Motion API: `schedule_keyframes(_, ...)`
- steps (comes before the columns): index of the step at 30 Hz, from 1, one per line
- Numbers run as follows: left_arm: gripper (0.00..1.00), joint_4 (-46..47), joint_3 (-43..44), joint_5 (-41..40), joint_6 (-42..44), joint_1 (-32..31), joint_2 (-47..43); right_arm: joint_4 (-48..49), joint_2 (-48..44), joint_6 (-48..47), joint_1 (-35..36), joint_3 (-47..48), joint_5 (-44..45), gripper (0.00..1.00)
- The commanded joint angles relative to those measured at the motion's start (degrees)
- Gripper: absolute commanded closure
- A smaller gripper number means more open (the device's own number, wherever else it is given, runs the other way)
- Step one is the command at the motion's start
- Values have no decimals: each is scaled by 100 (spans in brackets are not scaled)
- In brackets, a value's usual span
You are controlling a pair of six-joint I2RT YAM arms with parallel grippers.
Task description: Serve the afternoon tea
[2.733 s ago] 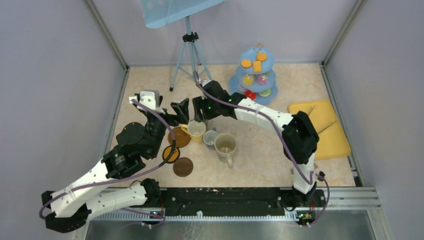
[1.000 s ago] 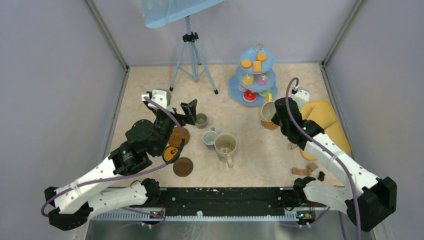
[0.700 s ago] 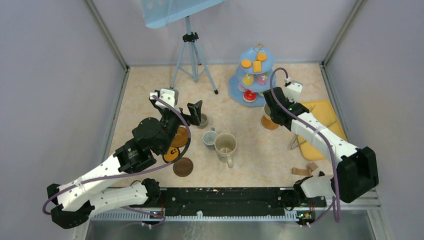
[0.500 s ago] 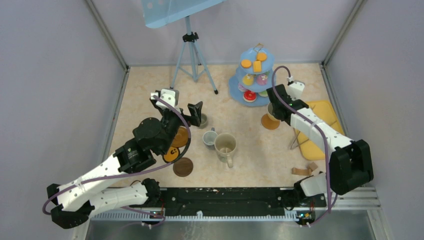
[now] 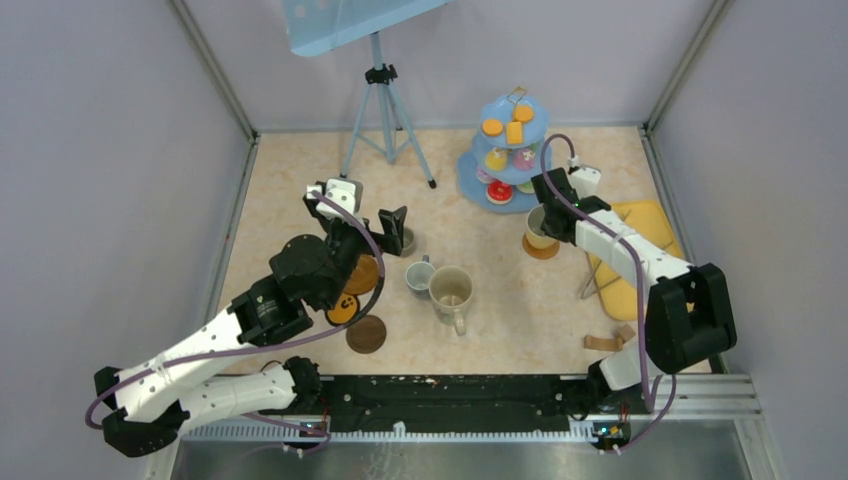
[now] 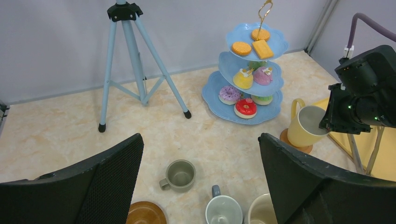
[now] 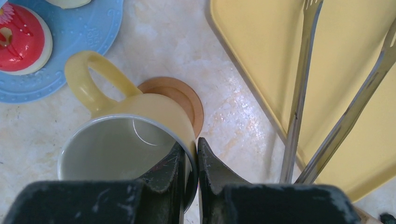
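The light-blue three-tier cake stand [image 5: 512, 150] with toy cakes stands at the back right. Just in front of it, the yellow mug [image 5: 538, 228] sits on a brown coaster [image 7: 180, 100]. My right gripper [image 7: 189, 154] is shut on that mug's rim, one finger inside and one outside. My left gripper [image 6: 200, 140] hangs wide open above a small grey mug [image 6: 180, 176], holding nothing. A second grey mug [image 5: 420, 277] and the large cream mug [image 5: 451, 290] stand mid-table. Three more coasters [image 5: 366, 333] lie left of them, partly under the left arm.
A blue tripod [image 5: 380, 100] stands at the back centre. The flat yellow tray [image 5: 650, 250] lies right of the yellow mug, with metal tongs [image 7: 299, 93] lying across its left edge. A small brown piece [image 5: 610, 338] lies front right. Walls close in on three sides.
The right arm has carried the yellow mug from mid-table to the coaster by the cake stand, then swung its wrist in over it. The left gripper has edged right above the small grey mug.
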Motion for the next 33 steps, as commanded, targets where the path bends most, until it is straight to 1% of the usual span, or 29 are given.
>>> schedule_keyframes(1,1,42,162,108,-88,17,23,475,3,81,-111,216,41,100)
schedule_keyframes(5,1,5,191,153,-84,15,88,591,90,57,-148,154,-6,100)
schedule_keyframes(14,1,-55,237,191,-85,12,178,401,171,86,-147,142,-28,100)
schedule_keyframes(18,1,-35,237,198,-72,15,212,412,161,59,-144,82,5,97)
schedule_keyframes(23,1,-123,323,195,-131,18,308,397,137,-64,-144,131,-49,83)
schedule_keyframes(27,1,-209,452,332,-151,19,439,366,55,-178,-144,235,-164,70)
schedule_keyframes(29,1,-305,567,328,-163,28,530,287,-18,-215,-152,305,-202,65)
schedule_keyframes(33,1,-342,695,410,-83,210,583,10,-263,-356,-150,514,-159,53)
